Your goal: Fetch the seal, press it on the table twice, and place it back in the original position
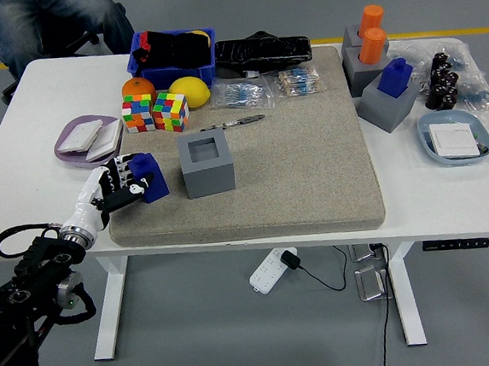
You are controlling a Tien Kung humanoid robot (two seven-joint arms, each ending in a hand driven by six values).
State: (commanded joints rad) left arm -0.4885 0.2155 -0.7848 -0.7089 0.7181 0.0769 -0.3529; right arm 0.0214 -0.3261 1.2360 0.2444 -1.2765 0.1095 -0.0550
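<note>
- Your left hand (pixel 116 187) is wrapped around the blue seal (pixel 148 176) — fingers curled over its near and left sides, so it's clamped on it, not just resting beside it.
- The seal sits at the left edge of the beige mat (pixel 311 160), just right of the hand's palm. Can't tell from this angle whether its base is touching the mat or a hair off it.
- Right arm isn't in the shot at all, so this is a one-hand job.
- The grey holder block (pixel 206 162) is just to the right of the hand, hollow top empty — that looks like the seal's home slot, so I'd say you're in the pressing part of the task, not the fetch.
- How many presses are done you can't read from this one look, so keep your own count.
- Next move, my guess: lift up off the surface under the hand, keep the seal upright, no sideways drag.
- When both presses are in, swing right and up over the grey block, line the seal's square base with the opening, then lower it in.
- Watch the purple dish (pixel 86 138) just beyond the hand and the Rubik's cubes (pixel 154 112) beyond and to the right — both close enough to clip on a sloppy lift.
- Stuff on the far right of the white table (pixel 17 126) is well away from the hand, ignore it.
</note>
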